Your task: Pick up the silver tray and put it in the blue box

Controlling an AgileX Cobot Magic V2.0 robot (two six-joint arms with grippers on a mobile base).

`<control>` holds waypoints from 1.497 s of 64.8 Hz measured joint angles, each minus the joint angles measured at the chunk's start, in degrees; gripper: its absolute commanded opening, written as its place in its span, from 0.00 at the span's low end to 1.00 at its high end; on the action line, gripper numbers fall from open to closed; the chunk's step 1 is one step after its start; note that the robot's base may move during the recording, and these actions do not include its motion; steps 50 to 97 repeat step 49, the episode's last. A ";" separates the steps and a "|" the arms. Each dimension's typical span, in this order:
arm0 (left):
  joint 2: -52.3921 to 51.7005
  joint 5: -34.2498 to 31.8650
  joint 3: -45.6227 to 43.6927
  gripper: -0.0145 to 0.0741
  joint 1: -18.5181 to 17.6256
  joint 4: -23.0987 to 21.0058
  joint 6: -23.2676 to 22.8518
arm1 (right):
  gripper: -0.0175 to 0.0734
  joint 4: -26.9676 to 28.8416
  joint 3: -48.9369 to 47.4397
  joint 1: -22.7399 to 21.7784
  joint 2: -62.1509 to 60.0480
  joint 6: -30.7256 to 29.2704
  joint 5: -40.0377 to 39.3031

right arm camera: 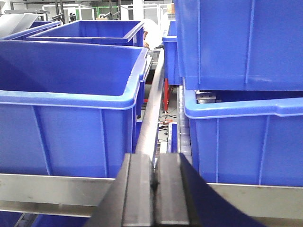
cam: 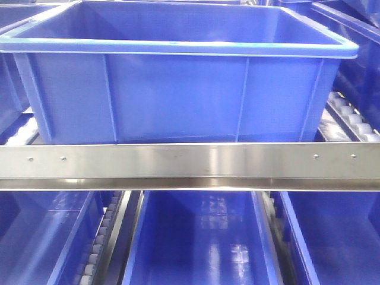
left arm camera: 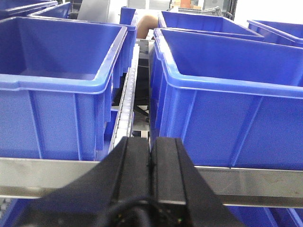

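- The big blue plastic box sits at 12 o'clock in the front view, on a shiny steel rail.
- The left black gripper is pressed tight together, holding nothing.
- The right black gripper is also pressed tight together, holding nothing.
- The silver tray shows in no view.

No readable text, labels, brands or numbers appear on anything.
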 measured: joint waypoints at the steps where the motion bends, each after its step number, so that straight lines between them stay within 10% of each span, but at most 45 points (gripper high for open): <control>1: 0.00 0.01 0.00 0.06 0.11 -0.42 0.84 | 0.25 0.00 0.00 0.00 0.00 0.00 0.00; 97: 0.00 -0.65 0.00 0.05 0.23 -2.34 4.16 | 0.25 0.00 0.00 0.00 0.00 0.00 0.00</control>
